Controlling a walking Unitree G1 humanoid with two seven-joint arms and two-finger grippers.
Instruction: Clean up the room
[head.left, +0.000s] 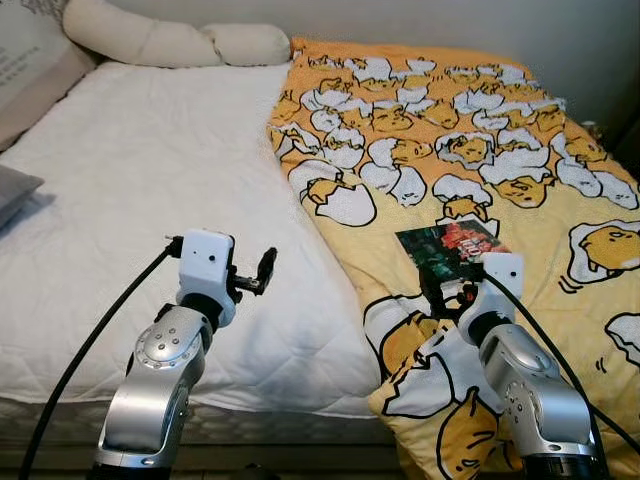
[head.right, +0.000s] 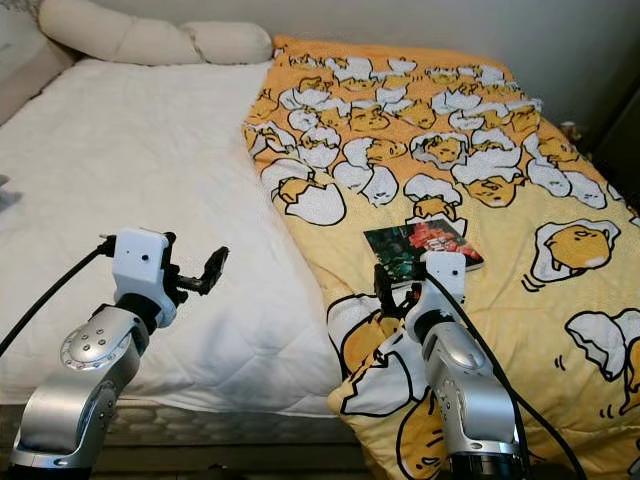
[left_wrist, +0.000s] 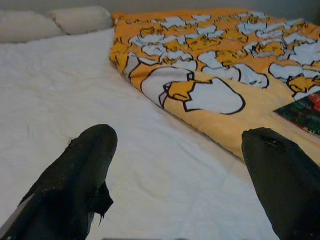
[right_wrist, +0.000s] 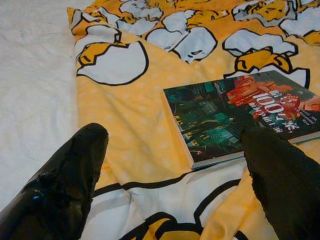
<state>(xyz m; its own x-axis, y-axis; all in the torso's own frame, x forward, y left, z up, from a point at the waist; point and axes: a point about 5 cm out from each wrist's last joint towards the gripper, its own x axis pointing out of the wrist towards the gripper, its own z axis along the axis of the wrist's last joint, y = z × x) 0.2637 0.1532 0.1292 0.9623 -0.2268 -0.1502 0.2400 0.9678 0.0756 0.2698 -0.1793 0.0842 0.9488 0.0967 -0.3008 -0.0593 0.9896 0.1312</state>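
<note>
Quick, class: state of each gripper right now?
Left gripper: open, holding nothing, above the white sheet.
Right gripper: open, holding nothing, just short of the book on the yellow blanket.

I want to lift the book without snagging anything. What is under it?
The book lies flat on the yellow egg-print blanket, which spreads over the bed's right side. The right pincer is open just short of it. Whatever is beneath the blanket is covered.

White-sheeted bed (head.left: 140, 180), cream pillows (head.left: 170, 40), pale wall (head.left: 450, 20) behind.
</note>
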